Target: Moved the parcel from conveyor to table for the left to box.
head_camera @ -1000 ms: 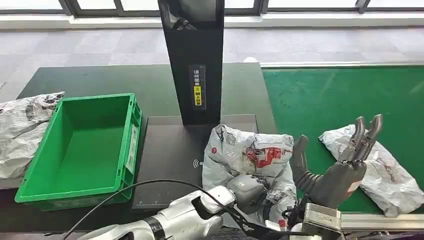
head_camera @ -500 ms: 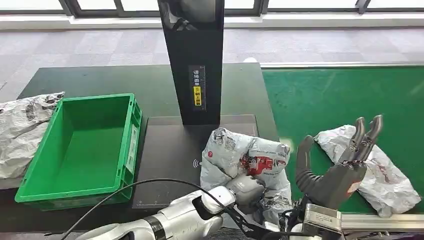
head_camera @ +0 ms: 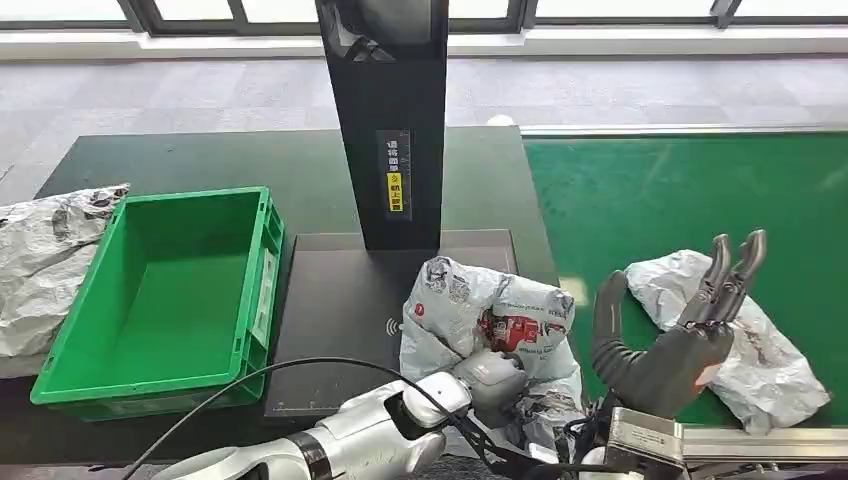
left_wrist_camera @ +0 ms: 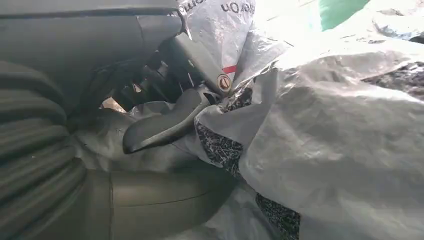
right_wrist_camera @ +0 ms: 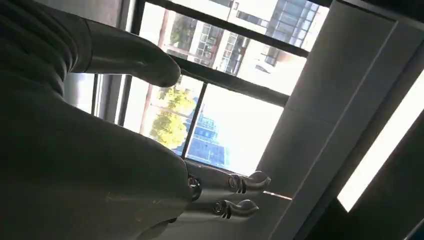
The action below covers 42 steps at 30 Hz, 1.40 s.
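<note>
Left hand (head_camera: 492, 380) grips the parcel (head_camera: 490, 320) by its near edge; the parcel lies on the surface (head_camera: 200, 150) at the hand's 12 o'clock, beside the conveyor (head_camera: 680, 190). Right hand (head_camera: 680, 340), at the parcel's 3 o'clock, is raised, fingers spread, holding nothing.

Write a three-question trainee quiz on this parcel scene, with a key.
1. True or false: the green crate already holds a parcel.
2. Which hand grips the parcel on the black pad? A. left hand B. right hand C. neither
3. Fill in: the other parcel near the right hand lies on the green ____.

Key: 1 false, the crate is empty. 2 A; the left wrist view shows its fingers in the parcel's folds, while the right hand is raised and empty. 3 conveyor.
</note>
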### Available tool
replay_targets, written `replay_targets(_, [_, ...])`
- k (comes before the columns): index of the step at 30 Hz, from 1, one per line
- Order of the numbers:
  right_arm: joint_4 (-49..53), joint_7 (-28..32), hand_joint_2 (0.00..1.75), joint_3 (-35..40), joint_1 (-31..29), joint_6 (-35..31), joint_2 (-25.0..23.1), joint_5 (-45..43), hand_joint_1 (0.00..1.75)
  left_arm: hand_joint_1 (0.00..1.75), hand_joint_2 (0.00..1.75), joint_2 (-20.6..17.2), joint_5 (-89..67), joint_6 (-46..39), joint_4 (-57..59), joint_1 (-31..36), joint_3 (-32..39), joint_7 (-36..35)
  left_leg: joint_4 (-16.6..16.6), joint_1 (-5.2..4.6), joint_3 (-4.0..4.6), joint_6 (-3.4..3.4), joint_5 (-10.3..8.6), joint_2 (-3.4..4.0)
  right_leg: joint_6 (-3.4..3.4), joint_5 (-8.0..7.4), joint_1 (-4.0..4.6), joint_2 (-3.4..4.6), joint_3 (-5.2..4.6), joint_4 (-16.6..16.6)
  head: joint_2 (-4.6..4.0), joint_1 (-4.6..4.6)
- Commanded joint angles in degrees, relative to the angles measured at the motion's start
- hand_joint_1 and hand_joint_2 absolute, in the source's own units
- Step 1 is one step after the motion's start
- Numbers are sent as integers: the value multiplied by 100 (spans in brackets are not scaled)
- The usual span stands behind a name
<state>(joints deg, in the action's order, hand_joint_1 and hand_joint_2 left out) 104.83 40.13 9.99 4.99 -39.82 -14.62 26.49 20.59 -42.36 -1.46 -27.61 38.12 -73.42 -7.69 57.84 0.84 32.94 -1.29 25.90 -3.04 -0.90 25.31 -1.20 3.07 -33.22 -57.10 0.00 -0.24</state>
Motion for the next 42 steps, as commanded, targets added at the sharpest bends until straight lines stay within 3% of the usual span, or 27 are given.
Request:
replay_targets(1, [-87, -13, 175, -218, -132, -18, -14, -44, 0, 175, 175, -59, -106, 177, 458, -117, -342, -205, -9, -3, -6, 5, -1, 24, 6, -3, 1, -11, 3, 8, 0, 0])
replay_targets(6, [-194, -13, 175, -193, -189, -18, -12, -68, 0, 175, 175, -59, -339, -600, 342, -106, -216, -228, -6, 0, -4, 5, -1, 26, 5, -5, 4, -9, 5, 8, 0, 0])
replay_targets(9, [-171, -13, 175, -156, -107, -18, 2, -73, 0, 175, 175, -59, -942, -2574, 107, 100, 34, -575, -12, -2, 10, 10, -10, 38, 9, -14, 4, -22, -10, 15, 0, 0])
replay_targets(11, [-189, -13, 175, -109, -84, -18, 11, -97, 0, 175, 175, -59, -1713, -3834, -132, 178, 718, -891, -2, 0, 18, 9, -12, 24, 7, -11, 4, -27, -16, 5, 0, 0])
replay_targets(13, [-226, -13, 175, -85, -106, -18, 11, -119, 0, 175, 175, -293, -3720, -3854, -2048, -613, 2752, -816, 5, -2, 29, 3, -16, 19, 7, -13, 0, -20, -33, -5, 0, 0])
replay_targets(14, [-249, -13, 175, -94, -130, -18, 6, -134, 0, 175, 175, -174, -4241, -3854, -2850, -1153, 3867, -64, 2, -7, 39, 9, -21, 13, 4, -13, -6, -25, -41, -6, 0, 2])
replay_targets(15, [-88, -13, 175, -341, -81, -18, -111, -149, 0, 175, 175, -59, -3795, -3854, -4290, -2149, 5307, 961, -1, -5, 47, 12, -26, 14, 2, -16, -4, -32, -47, -1, 0, 0])
replay_targets(16, [-47, -13, 175, -349, -48, -18, -45, -214, 0, 175, 175, -59, -3116, -3854, -5730, -2254, 6144, 1968, -4, -8, 50, 15, -24, 25, 6, -16, -5, -34, -52, 1, 0, 0])
replay_targets(17, [-18, -13, 175, -358, -25, -18, 2, -258, 0, 175, 175, -59, -2716, -3854, -6667, -2239, 6545, 2526, -6, -10, 38, 15, -17, 37, 6, -14, -6, -20, -45, 3, 0, 0])
replay_targets(18, [29, -13, 175, -372, -4, -18, 68, -323, 0, 175, 175, -59, -2396, -3854, -6500, -2194, 6872, 2966, 0, -14, 46, 17, -8, 44, 8, -5, -10, -28, -53, -7, 0, 2])
replay_targets(19, [41, -13, 175, -392, -7, -18, 62, -313, 0, 175, 175, -59, -2296, -3854, -6452, -2182, 6923, 3074, 30, -8, 81, 11, -12, 32, 3, -13, -9, -6, -86, -34, 0, 2])
replay_targets(23, [99, -13, 175, -477, 17, -18, 3, -253, 0, 175, 175, -59, -2272, -3854, -6394, -2164, 6804, 3040, -11, -5, 72, -6, -31, 98, 19, -48, -7, 64, -114, -6, 0, -13])
replay_targets(26, [154, -13, 175, -472, 70, -18, -17, -230, 0, 175, 175, -59, -2292, -3854, -6401, -2164, 6749, 3000, -36, -6, 23, -18, -17, 104, 37, -30, -5, 47, -86, -1, 0, -15])
replay_targets(30, [218, -13, 175, -400, 149, -18, -10, -230, 0, 175, 175, -59, -2424, -3854, -6575, -2214, 6726, 2819, -24, 3, 62, -9, -30, 55, 26, -25, 6, 2, -89, -3, 0, -20])
replay_targets(36, [140, -13, 175, -387, 86, -18, -4, -241, 0, 175, 175, -59, -2152, -3854, -6730, -2203, 7281, 3036, -31, 0, 53, -11, -29, 65, 31, -27, 2, 3, -83, -2, 0, -17])
replay_targets(37, [147, -13, 175, -369, 72, -18, 1, -266, 0, 175, 175, -59, -1819, -3854, -6658, -2129, 7790, 3426, -33, 2, 52, -10, -29, 67, 33, -28, 6, -6, -79, 3, 0, -17])
replay_targets(38, [145, -13, 175, -364, 57, -18, 2, -272, 0, 175, 175, -59, -1747, -3854, -6640, -2099, 7966, 3500, -23, 2, 64, -16, -32, 41, 27, -26, 1, 0, -90, -8, 0, -18])
replay_targets(42, [92, -13, 175, -321, 7, -18, 27, -296, 0, 175, 175, -59, -1458, -3854, -6549, -1999, 8819, 3778, -31, -1, 54, -14, -32, 70, 31, -32, 2, 9, -89, -4, 0, -20])
